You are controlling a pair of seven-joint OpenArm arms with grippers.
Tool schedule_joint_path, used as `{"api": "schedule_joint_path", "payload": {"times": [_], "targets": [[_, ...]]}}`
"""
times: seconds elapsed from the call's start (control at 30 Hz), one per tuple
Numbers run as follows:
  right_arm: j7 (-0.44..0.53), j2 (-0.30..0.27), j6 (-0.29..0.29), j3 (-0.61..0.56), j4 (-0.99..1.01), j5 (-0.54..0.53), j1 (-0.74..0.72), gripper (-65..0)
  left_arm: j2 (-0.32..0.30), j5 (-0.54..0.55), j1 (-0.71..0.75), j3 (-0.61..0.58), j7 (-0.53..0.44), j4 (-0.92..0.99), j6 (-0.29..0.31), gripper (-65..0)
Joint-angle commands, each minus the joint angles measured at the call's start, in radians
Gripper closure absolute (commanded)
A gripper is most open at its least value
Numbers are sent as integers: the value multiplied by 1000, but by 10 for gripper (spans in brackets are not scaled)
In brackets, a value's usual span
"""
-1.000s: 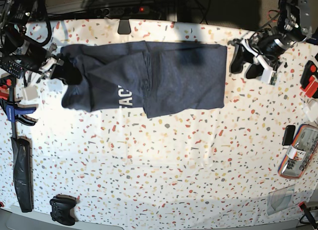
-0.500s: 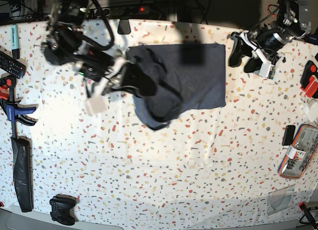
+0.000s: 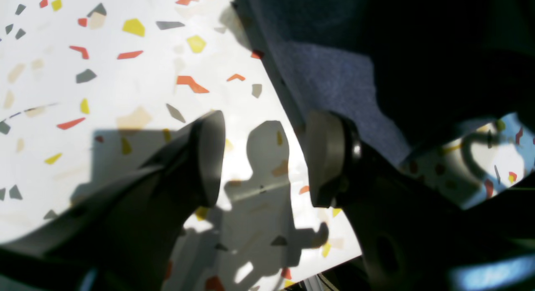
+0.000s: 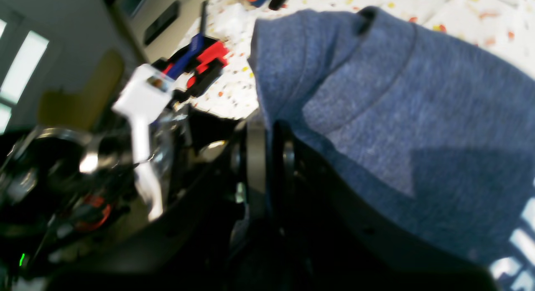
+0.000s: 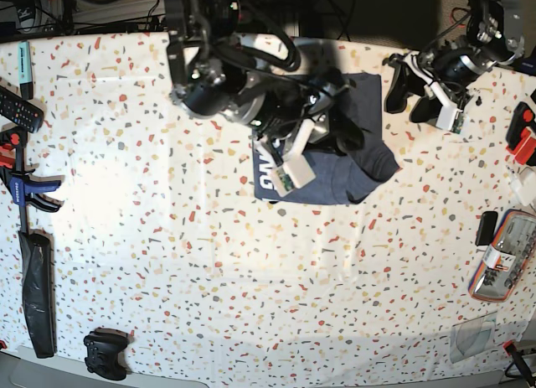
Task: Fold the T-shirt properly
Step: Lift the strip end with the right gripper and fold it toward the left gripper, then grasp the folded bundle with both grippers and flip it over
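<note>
The right arm's black gripper shows flat round grey pads on thick dark fingers, and beside it a white plastic bracket sits over glinting metal joint housings with a tiny green light low down. The left arm's black gripper carries dull grey oval pads on broad matte black fingers. From the base view, both arms are bulky black links draped in looping black cables, each with a white block mount near its wrist.

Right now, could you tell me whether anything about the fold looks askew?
Yes. The T-shirt is not a neat rectangle: a corner bulges out beside the right gripper, which is shut on the fabric, and the lower edge is uneven. The left gripper is open, off the cloth.
</note>
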State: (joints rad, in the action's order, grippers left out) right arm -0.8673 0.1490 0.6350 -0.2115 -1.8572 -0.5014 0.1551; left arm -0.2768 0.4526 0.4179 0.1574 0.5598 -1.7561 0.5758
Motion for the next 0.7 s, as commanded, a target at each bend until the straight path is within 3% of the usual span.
{"api": "schedule_joint_path", "payload": {"times": [0.0,0.13,0.27,0.37,0.43,0.57,0.67], "targets": [[48,8,-4,-19,3,-10,-11,0,-9,15,-2,5,-19,-16,13,-303],[196,8,-4,-73,91,21,-15,0,-9,15,-2,5,-19,-16,17,-303],[231,8,-4,-137,194,56,-63,-1,-9,16,-2,5,-19,-16,17,-303],[233,8,-3,-181,265,48,-120,-244,-9,16,-2,5,-19,-16,16,-303],[232,8,-3,-214,280,16,-145,-355,-9,16,-2,6,-18,-16,16,-303],[222,8,39,-262,278,-115,-182,-369,-9,15,-2,6,-19,-16,16,-303],[163,8,38,-255,241,-161,-199,-368,-9,21,-3,18,-20,-16,16,-303]]}}
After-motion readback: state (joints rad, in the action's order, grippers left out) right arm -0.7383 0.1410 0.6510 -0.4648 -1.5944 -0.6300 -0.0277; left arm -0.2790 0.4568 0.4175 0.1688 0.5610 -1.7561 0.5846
